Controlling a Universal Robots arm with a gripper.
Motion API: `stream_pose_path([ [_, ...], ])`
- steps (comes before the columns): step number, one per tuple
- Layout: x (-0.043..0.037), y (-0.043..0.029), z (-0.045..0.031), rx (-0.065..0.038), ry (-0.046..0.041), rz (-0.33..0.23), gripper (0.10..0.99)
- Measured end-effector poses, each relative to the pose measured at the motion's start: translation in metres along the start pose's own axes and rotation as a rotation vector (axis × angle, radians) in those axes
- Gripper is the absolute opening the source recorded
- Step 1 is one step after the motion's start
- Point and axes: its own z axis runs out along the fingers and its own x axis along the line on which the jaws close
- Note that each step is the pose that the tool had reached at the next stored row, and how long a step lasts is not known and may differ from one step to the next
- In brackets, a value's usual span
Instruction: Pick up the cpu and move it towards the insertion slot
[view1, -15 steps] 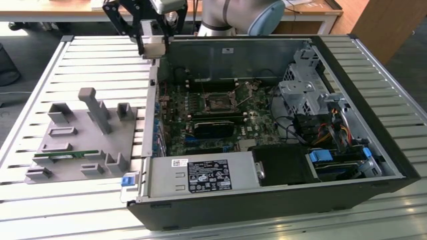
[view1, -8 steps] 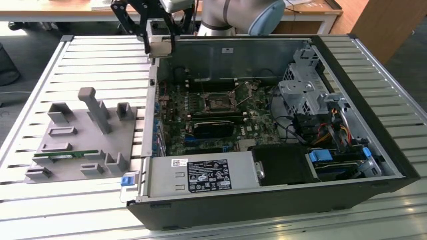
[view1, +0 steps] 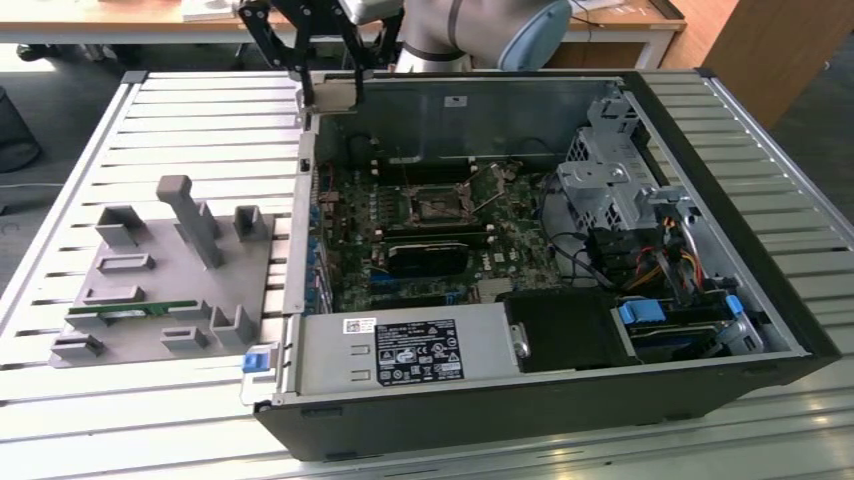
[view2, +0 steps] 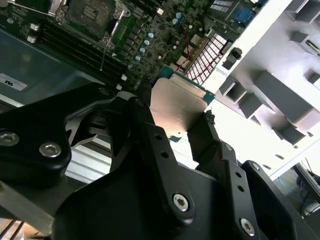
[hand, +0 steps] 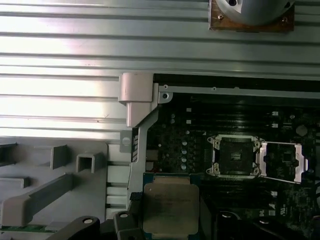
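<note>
My gripper (view2: 175, 124) is shut on the cpu (view2: 176, 102), a flat square chip with a silvery top plate and a green rim, held by two opposite edges between black fingers (view2: 150, 130). In the exterior view the gripper (view1: 331, 92) hangs over the far-left corner of the open computer case, with the cpu (view1: 334, 95) just above the case wall. The first wrist view has the cpu (hand: 170, 207) over the board's edge. The insertion slot (view1: 438, 208) is a square socket with a dark centre and a silvery frame (hand: 234, 156), its retention lid folded open beside it. It lies apart from the cpu, further into the case.
The open black computer case (view1: 747, 330) lies on a slatted metal table (view1: 200, 130). Inside are a black card (view1: 427, 255), a power supply (view1: 400, 350), a drive cage (view1: 614, 180) and cables. A grey fixture (view1: 174, 270) with upright posts and a green memory stick (view1: 120, 312) sits at the exterior view's left.
</note>
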Motion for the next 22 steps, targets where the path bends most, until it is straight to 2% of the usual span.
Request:
stream_pose_path([
  [8,-0.0117,0.0022,0.0000,0.000,0.0000,0.000,0.541],
  [22,-0.0379,0.0086,0.0002,0.000,0.0000,0.000,0.541],
])
